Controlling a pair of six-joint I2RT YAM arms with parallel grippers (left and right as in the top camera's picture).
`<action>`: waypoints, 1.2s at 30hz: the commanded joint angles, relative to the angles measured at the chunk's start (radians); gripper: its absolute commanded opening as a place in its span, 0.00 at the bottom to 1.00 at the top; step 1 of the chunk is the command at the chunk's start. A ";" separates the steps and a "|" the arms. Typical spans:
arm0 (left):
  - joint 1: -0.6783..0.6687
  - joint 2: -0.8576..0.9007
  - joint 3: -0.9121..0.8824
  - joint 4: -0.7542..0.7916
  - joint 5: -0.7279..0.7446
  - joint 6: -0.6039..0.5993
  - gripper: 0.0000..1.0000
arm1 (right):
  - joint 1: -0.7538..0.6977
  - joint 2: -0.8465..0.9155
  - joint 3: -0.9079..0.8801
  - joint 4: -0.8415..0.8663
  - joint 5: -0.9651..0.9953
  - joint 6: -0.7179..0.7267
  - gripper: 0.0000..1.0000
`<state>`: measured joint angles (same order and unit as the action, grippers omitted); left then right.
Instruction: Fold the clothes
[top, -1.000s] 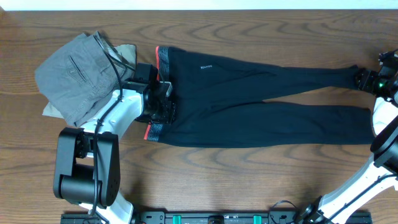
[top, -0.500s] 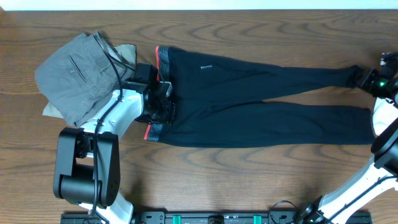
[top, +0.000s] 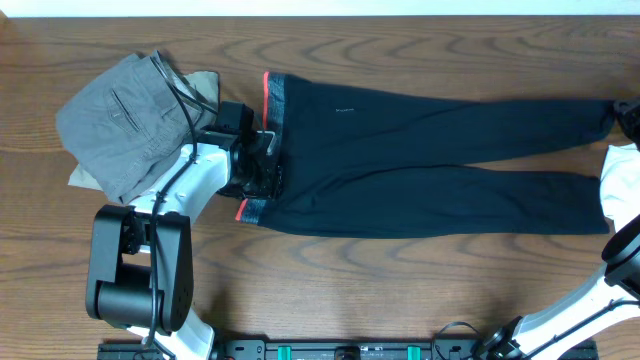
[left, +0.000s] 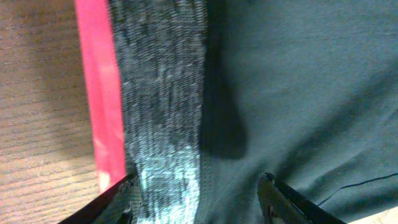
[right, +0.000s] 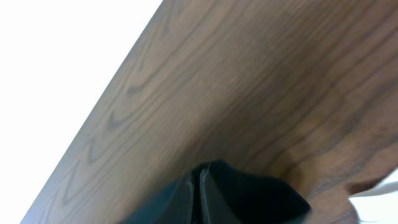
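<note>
The black leggings (top: 400, 160) lie flat across the table, with the grey, red-edged waistband (top: 274, 105) at the left and both legs running to the right. My left gripper (top: 266, 168) sits on the waistband's lower part. In the left wrist view its fingers (left: 199, 193) are spread apart over the grey band (left: 161, 93) and the dark fabric. My right gripper (top: 628, 115) is at the far right edge, at the end of the upper leg. In the right wrist view its fingers (right: 202, 180) are closed together on dark cuff fabric (right: 261, 199), raised over the wood.
Folded grey trousers (top: 125, 120) lie at the back left over a khaki pair (top: 205, 85), just left of the waistband. The table's far edge (top: 320, 12) runs along the top. The right arm's white link (top: 620, 180) lies in front of the lower leg's end.
My right gripper has moved right with the upper leg's end, pulling that leg straight. The waistband has slid a little to the right. The left arm has stayed put.
</note>
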<state>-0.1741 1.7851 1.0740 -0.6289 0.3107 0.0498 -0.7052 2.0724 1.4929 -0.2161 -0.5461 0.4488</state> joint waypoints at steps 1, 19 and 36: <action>-0.002 0.016 0.010 -0.005 -0.008 0.005 0.62 | 0.015 -0.001 0.013 0.014 0.053 0.012 0.04; -0.002 0.016 0.010 -0.006 -0.008 -0.003 0.63 | 0.043 0.080 0.013 -0.077 -0.010 -0.248 0.66; 0.113 -0.197 0.030 -0.313 -0.044 -0.164 0.75 | -0.025 -0.128 0.013 -0.235 -0.274 -0.309 0.80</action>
<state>-0.0860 1.5997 1.0924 -0.9047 0.2996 -0.0536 -0.7273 2.0174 1.4929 -0.4404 -0.7815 0.1474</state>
